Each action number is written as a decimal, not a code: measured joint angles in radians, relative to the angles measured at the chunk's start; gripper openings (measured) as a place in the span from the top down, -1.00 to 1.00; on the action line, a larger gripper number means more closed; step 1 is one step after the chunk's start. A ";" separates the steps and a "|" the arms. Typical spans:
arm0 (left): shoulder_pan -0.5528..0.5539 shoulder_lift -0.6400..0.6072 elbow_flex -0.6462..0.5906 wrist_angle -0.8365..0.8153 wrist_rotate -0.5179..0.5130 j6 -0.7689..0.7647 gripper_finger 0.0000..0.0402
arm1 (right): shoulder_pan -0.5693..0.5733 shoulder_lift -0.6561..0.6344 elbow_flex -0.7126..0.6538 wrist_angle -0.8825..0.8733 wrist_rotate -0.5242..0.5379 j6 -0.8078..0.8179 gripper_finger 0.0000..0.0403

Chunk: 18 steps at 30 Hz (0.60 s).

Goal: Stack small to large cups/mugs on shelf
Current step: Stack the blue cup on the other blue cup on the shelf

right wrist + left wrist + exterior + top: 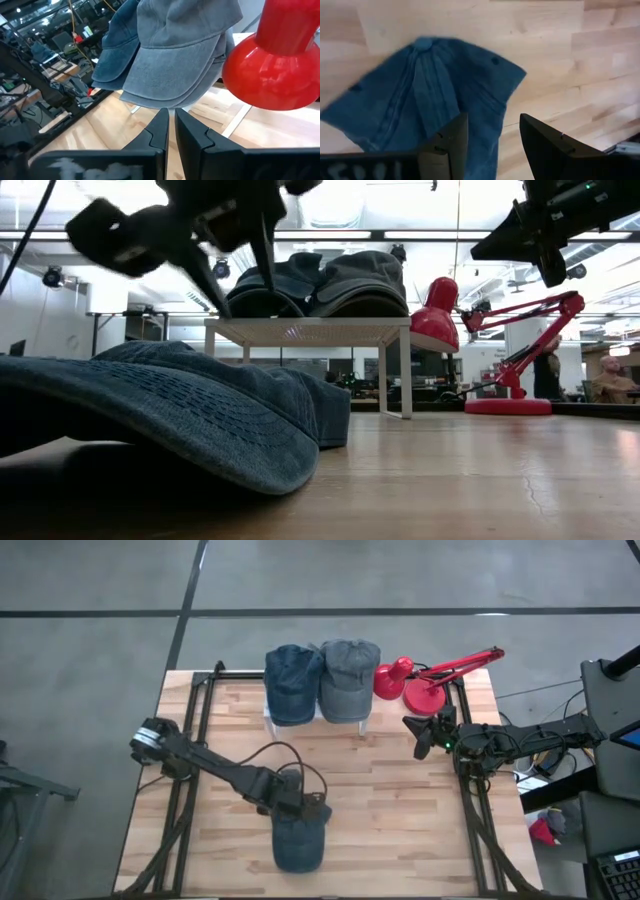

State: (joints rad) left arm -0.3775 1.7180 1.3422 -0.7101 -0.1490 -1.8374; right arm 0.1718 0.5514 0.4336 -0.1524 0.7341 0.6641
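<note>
A blue denim cap [298, 840] [180, 410] [420, 95] lies flat on the wooden table near its near edge. My left gripper [300, 808] [492, 145] hovers open just above it, one finger over the cap's edge, the other over bare wood. In the low view its fingers [262, 250] hang well clear of the cap. On the white shelf [268, 722] [310, 330] at the far side rest blue caps [292, 682] [112, 55] and grey caps [348, 675] [170, 55], side by side, brims pointing to the near edge. My right gripper [424, 732] [170, 132] waits shut, right of the shelf.
A red desk lamp [420, 680] [445, 310] [272, 65] stands at the far right, close beside the shelf and just beyond my right gripper. Bare planks [390, 810] lie between the shelf and the near cap. People [605, 375] sit in the room behind.
</note>
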 joint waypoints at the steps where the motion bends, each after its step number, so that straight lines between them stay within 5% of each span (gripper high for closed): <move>1: -0.004 0.000 -0.016 0.017 0.001 -0.029 0.15 | 0.000 0.000 0.000 0.000 0.000 -0.012 0.86; 18: -0.048 0.046 -0.049 0.024 -0.009 -0.226 0.24 | 0.000 0.000 0.000 0.000 0.000 -0.091 0.86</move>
State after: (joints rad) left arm -0.4255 1.7643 1.2930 -0.6862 -0.1581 -2.0633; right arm 0.1719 0.5510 0.4339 -0.1522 0.7341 0.5732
